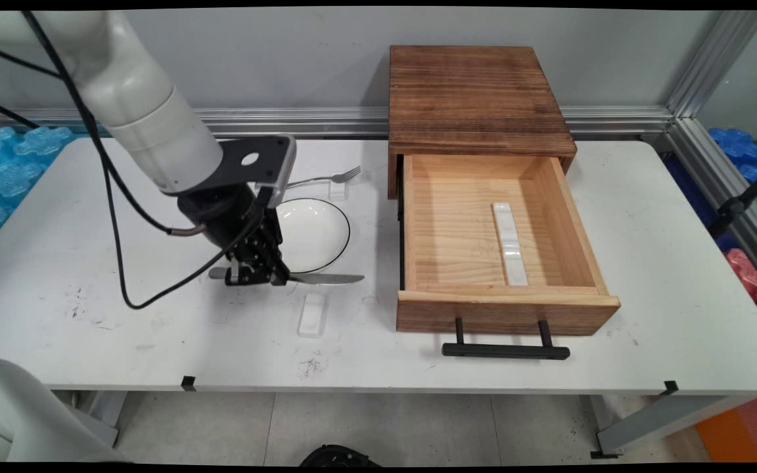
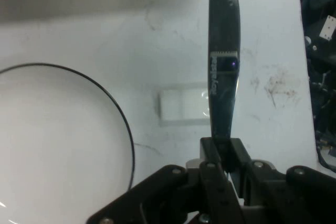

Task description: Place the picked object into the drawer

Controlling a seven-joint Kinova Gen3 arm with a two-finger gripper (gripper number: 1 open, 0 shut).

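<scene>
Presently the black two-finger gripper (image 1: 257, 276) had its jaws clamped on a silver table knife (image 2: 223, 77), blade level, just beside the white black-rimmed bowl (image 1: 309, 233); grip required keeping firm above the small white rest (image 1: 313, 314).

knife (image 1: 326, 278): 1 | fork (image 1: 326, 177): 1 | plate (image 1: 313, 235): 1 | white rests (image 1: 313, 315): 3 | drawer box (image 1: 483, 197): 1
</scene>
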